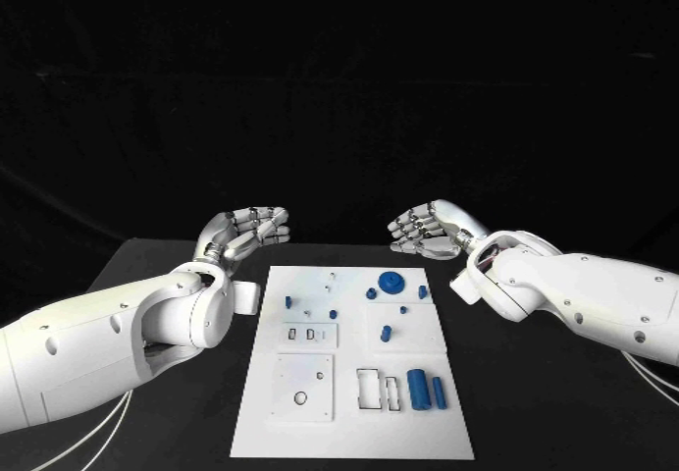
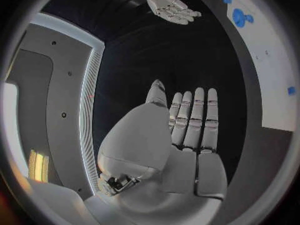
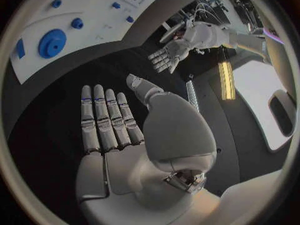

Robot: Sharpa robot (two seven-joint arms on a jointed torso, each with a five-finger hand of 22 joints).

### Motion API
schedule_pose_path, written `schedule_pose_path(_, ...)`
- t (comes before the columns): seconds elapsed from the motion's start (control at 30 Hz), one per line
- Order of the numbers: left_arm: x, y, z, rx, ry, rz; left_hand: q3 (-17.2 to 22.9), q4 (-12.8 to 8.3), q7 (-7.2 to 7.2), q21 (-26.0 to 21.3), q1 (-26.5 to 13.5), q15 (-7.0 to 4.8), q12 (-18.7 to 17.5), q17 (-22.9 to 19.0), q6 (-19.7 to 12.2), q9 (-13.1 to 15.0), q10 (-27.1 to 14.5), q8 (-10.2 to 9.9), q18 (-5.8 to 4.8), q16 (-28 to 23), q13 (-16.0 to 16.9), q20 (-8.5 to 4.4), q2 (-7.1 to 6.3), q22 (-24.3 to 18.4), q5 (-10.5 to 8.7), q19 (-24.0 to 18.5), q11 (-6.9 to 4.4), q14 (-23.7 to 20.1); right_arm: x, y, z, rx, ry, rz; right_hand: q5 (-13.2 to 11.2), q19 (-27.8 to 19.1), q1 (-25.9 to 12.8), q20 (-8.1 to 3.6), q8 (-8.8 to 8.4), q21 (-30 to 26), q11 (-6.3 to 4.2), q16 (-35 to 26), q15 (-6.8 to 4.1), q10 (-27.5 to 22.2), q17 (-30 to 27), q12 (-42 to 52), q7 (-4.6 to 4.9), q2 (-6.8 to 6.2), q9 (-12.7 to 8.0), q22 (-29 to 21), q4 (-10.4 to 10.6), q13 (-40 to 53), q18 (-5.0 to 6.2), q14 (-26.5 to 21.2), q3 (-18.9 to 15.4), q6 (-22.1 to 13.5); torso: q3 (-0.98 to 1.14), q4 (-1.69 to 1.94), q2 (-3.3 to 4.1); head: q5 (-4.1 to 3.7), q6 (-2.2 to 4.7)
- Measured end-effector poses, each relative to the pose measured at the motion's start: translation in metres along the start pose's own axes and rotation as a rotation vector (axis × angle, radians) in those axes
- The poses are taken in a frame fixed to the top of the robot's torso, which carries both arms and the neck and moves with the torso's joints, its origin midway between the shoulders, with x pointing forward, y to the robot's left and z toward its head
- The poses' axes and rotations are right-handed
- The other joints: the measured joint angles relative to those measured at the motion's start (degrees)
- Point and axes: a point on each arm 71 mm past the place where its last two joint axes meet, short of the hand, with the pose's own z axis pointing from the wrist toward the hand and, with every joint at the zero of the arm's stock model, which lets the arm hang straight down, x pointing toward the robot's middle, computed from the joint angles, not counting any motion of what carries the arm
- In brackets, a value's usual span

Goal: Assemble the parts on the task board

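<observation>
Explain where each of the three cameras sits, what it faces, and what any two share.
Head view: on the robot's head, looking down at the table and white board; both arms, left hand, right hand.
Left wrist view: behind the open left hand, facing the board's edge.
Right wrist view: behind the open right hand, facing the board.
Shared: the big blue disc.

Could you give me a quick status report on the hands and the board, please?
Left hand and right hand open, empty, beyond the task board's far edge. Blue parts on the board, untouched. Nothing in the way.
</observation>
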Motion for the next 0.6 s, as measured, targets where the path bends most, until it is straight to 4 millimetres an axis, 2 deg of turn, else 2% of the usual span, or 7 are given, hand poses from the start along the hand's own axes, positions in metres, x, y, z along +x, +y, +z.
schedule_pose_path(0.07, 0.000, -0.002, -0.002, 0.000, 0.015, 0.004, -0.7, 0.1, -0.15, 0.3, 0.9, -0.28, 0.0, 0.9, 1.0, 0.5, 2.0, 0.3, 0.00, 0.2, 0.1, -0.32, -0.15, -0.1, 0.00, 1.7, -0.11, 1.8, 0.001, 0.001, 0.000, -0.002, 0.021, -0.066, -0.2, 2.2, -0.5, -0.59, 0.43, 0.8, -0.57, 0.5, -0.73, 2.0, 0.9, -0.2, 0.39, -0.53, 0.6, 0.2, -0.6, 0.1, 0.38, 2.4, 0.6, 1.4, -0.09, 0.07, 0.38, -0.09, 0.04)
schedule_pose_path(0.13, -0.001, -0.004, -0.003, 0.001, 0.032, 0.008, -1.3, 0.2, -0.21, 0.5, 1.4, -0.53, 0.0, 1.7, 1.8, 1.0, 3.5, 0.3, -0.02, 0.6, 0.2, -0.59, -0.41, -0.2, 0.00, 3.0, -0.21, 3.2, 0.002, 0.005, 0.002, -0.007, 0.043, -0.142, -0.2, 4.3, -1.0, -1.24, 0.49, 1.6, -1.14, 1.0, -1.43, 3.9, 1.9, -0.6, 0.22, -1.04, 1.2, 0.6, -1.0, 0.3, 0.38, 4.6, 1.0, 2.7, -0.17, 0.16, 0.83, -0.25, 0.09)
schedule_pose_path(0.3, 0.000, -0.010, -0.010, 0.002, 0.074, 0.010, -3.5, 0.6, -0.30, 0.5, 2.7, -1.10, 0.0, 3.8, 3.2, 2.3, 7.2, 0.8, -0.03, 0.9, 0.5, -1.18, -0.71, -0.6, 0.00, 6.2, -0.57, 6.1, 0.005, 0.013, 0.005, -0.018, 0.089, -0.318, -0.2, 9.6, -2.5, -3.32, 1.15, 4.9, -2.65, 3.5, -3.59, 8.2, 5.9, -1.4, -1.18, -2.47, 3.3, 2.2, -1.8, 0.9, 0.39, 10.9, 1.8, 5.0, -0.42, 0.45, 1.98, -0.76, 0.13)
schedule_pose_path(0.4, 0.005, -0.014, -0.015, 0.002, 0.103, 0.006, -4.3, 0.9, -0.30, 0.5, 2.8, -1.19, -0.4, 4.6, 3.3, 2.8, 7.8, 0.8, -0.03, 0.9, 0.5, -1.34, -0.82, -0.9, 0.00, 6.8, -0.52, 6.4, 0.009, 0.017, 0.006, -0.021, 0.116, -0.410, 0.1, 13.0, -3.4, -4.84, 1.32, 8.1, -3.75, 6.6, -5.10, 10.1, 9.9, -2.2, -1.83, -3.44, 4.7, 4.2, -1.5, 1.4, 0.39, 15.5, 2.0, 6.1, -0.62, 0.68, 2.54, -1.07, 0.08)
schedule_pose_path(0.43, 0.006, -0.015, -0.016, 0.003, 0.111, 0.004, -4.3, 0.9, -0.30, 0.5, 2.8, -1.19, -0.4, 4.7, 3.3, 2.9, 7.8, 0.8, -0.03, 0.9, 0.5, -1.34, -0.82, -0.9, 0.00, 6.8, -0.52, 6.4, 0.010, 0.018, 0.006, -0.022, 0.123, -0.435, 0.2, 13.6, -3.6, -5.14, 1.32, 8.8, -3.79, 7.3, -5.37, 10.4, 10.8, -2.3, -1.98, -3.60, 5.0, 4.6, -1.5, 1.6, 0.39, 16.4, 2.0, 6.2, -0.69, 0.75, 2.71, -1.16, 0.05)
schedule_pose_path(0.5, 0.008, -0.017, -0.018, 0.005, 0.124, 0.001, -4.6, 0.9, -0.30, 0.5, 2.8, -1.19, -0.7, 4.9, 3.3, 3.1, 7.8, 0.8, -0.03, 0.9, 0.5, -1.34, -0.82, -1.1, 0.00, 6.8, -0.52, 6.4, 0.013, 0.020, 0.008, -0.024, 0.137, -0.479, 0.2, 17.7, -4.6, -7.43, 0.67, 16.2, -4.87, 16.1, -7.35, 11.8, 20.6, -3.6, -2.82, -5.49, 7.8, 9.9, -1.0, 3.2, 0.40, 22.7, 2.2, 7.0, -0.83, 0.89, 3.10, -1.30, 0.04)
schedule_pose_path(0.6, 0.011, -0.019, -0.022, 0.005, 0.144, -0.003, -4.9, 0.9, -0.30, 0.5, 2.8, -0.97, -0.9, 5.1, 3.3, 3.2, 7.8, 0.8, -0.03, 0.9, 0.5, -1.34, -0.82, -1.1, 0.00, 6.8, -0.52, 6.2, 0.018, 0.024, 0.010, -0.027, 0.156, -0.539, 0.2, 18.4, -4.6, -8.00, -0.37, 21.5, -5.10, 23.4, -7.66, 11.0, 26.8, -3.9, -2.81, -5.76, 9.3, 14.0, 0.0, 4.4, 0.40, 24.3, 1.1, 7.0, -1.05, 1.04, 3.64, -1.47, -0.04)
